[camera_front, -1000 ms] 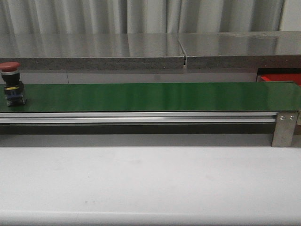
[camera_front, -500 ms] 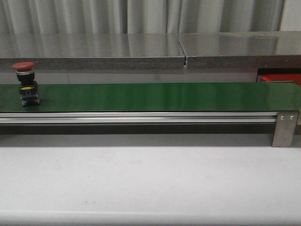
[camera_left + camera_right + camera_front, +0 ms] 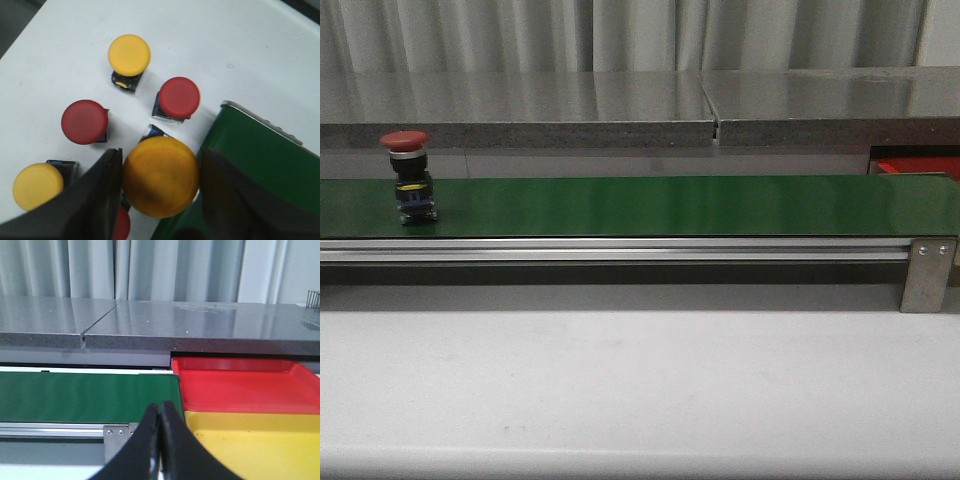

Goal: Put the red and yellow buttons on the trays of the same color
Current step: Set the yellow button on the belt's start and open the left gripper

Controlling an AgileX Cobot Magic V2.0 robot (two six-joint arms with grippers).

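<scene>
Where my left arm hangs over the white table, off the belt's left end, the scene runs rightward like this:

Left gripper (image 3: pixel 160 200): pointing down at a slant, my two dark fingers (image 3: pixel 95 200) clamped on the cap of a large yellow button (image 3: pixel 160 176), one finger on each side of it.

Loose buttons on the white table (image 3: pixel 210 35): a yellow button (image 3: pixel 129 55) and a red button (image 3: pixel 179 97) farther from my fingers, another red button (image 3: pixel 84 121) and a second yellow one (image 3: pixel 38 186) nearer; a further red cap is mostly hidden under my finger. All stand cap up, apart from one another.

Green belt (image 3: pixel 670 205): its rounded end sits just beside the button I hold.

Red button on the belt (image 3: pixel 407 178): upright near the belt's left end in the front view, red cap on top, dark body below.

Red tray (image 3: pixel 235 385): beyond the belt's right end, only a sliver in the front view.

Yellow tray (image 3: pixel 255 437): touching the red tray's near side, closer to my right arm.

Right gripper (image 3: pixel 160 440): held level and low, facing the belt's right end and the trays, fingers pressed together on nothing.
</scene>
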